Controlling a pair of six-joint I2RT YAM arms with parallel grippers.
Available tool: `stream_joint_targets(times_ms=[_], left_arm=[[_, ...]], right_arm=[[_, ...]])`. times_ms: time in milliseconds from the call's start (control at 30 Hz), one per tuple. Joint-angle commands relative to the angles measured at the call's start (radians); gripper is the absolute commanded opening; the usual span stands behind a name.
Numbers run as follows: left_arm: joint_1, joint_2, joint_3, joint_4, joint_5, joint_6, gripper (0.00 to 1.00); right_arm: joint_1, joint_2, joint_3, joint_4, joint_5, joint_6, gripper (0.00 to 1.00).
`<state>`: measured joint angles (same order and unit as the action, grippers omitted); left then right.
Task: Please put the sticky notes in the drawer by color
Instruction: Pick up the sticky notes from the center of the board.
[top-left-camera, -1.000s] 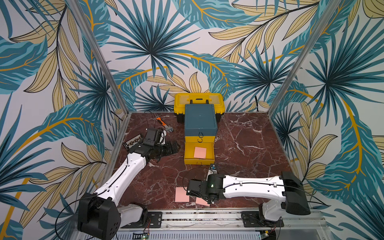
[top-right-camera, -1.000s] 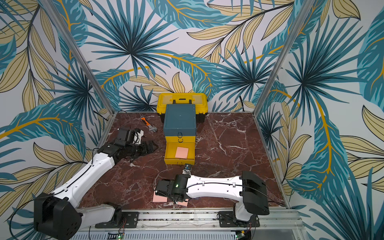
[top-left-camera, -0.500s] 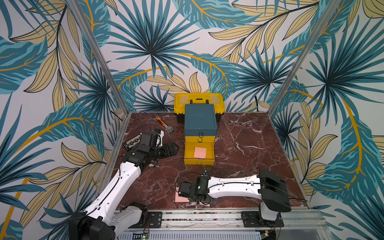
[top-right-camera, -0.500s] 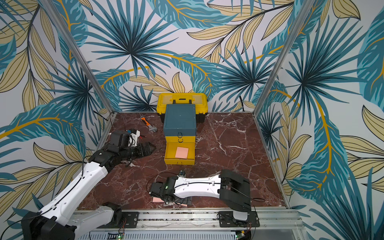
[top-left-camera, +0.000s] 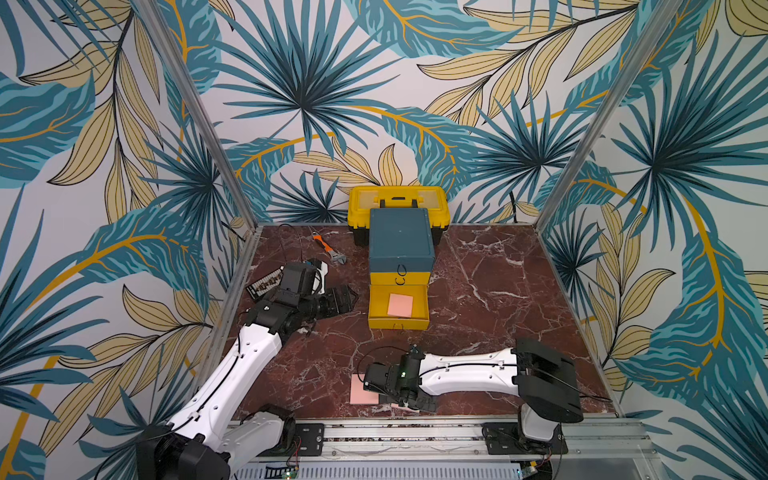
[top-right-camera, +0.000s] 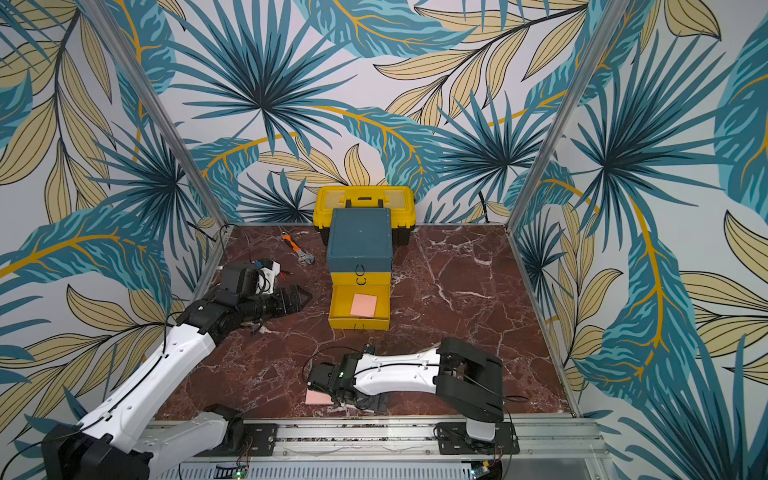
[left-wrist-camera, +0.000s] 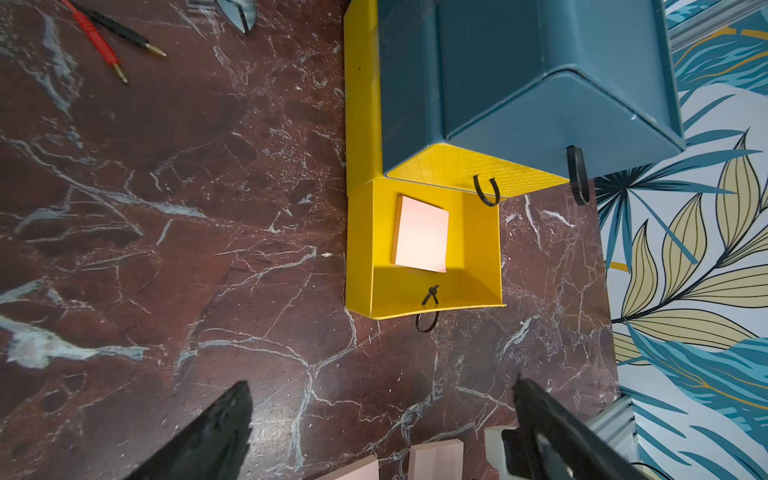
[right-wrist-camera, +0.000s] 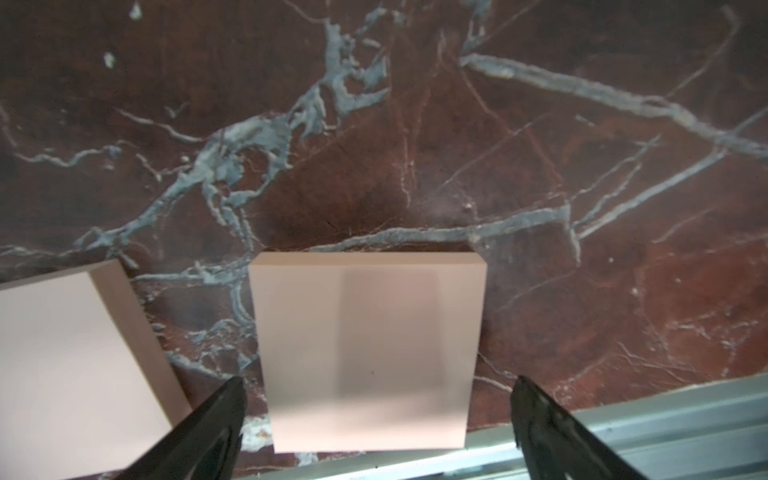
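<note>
Three pink sticky notes show, and neither arm holds any of them. One pad (top-left-camera: 400, 304) lies flat inside the pulled-out bottom drawer (top-left-camera: 398, 323) of the teal drawer unit (top-left-camera: 401, 241). The unit's two upper fronts, one yellow and one teal, sit shut. The other two pads lie on the red marble desk (top-left-camera: 498, 291) near its front rail, just beside each other with a strip of marble between them. The right claw (right-wrist-camera: 378, 386) hangs low over them with its jaws spread wide. In the right wrist view the nearer pad (right-wrist-camera: 368, 353) sits between the two fingertips (right-wrist-camera: 224, 415) and is narrower than the gap, so nothing pinches it. The second pad (right-wrist-camera: 79, 365) lies outside one finger. In both top views the right arm stretches low along the front edge and covers most of one pad, while the other pad (top-left-camera: 363, 390) (top-right-camera: 318, 397) shows beside the claw. The left claw (top-left-camera: 347, 297) is released and empty — it hovers over bare marble to the left of the open drawer, pointing toward it. Behind the unit a yellow toolbox (top-left-camera: 397, 197) stands against the back wall. An orange-handled wrench (top-left-camera: 330, 251) lies on the desk to the unit's left, and a red and a black probe (left-wrist-camera: 112, 50) lie nearby.
</note>
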<state>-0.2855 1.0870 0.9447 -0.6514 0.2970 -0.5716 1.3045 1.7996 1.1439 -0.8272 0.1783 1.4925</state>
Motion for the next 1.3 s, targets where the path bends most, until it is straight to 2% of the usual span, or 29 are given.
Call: stream_joint_targets(times_ms=[0,500,1033,1267], left_arm=[[-0.004,0.0,0.003,-0.023,-0.018,0.018,1.0],[-0.004,0.013,0.001,-0.022,-0.021,0.016,1.0],[-0.004,0.032,0.005,-0.013,-0.015,0.018,1.0],[-0.004,0.027,-0.003,-0.014,-0.019,0.013,1.0]], right_arm=[[-0.011,-0.014,-0.04,0.031,-0.018,-0.027,0.99],[-0.031,0.003,-0.056,0.064,-0.036,-0.085,0.99],[-0.031,0.0,-0.046,0.096,-0.046,-0.107,0.86],[-0.03,0.026,0.018,0.053,-0.036,-0.152,0.78]])
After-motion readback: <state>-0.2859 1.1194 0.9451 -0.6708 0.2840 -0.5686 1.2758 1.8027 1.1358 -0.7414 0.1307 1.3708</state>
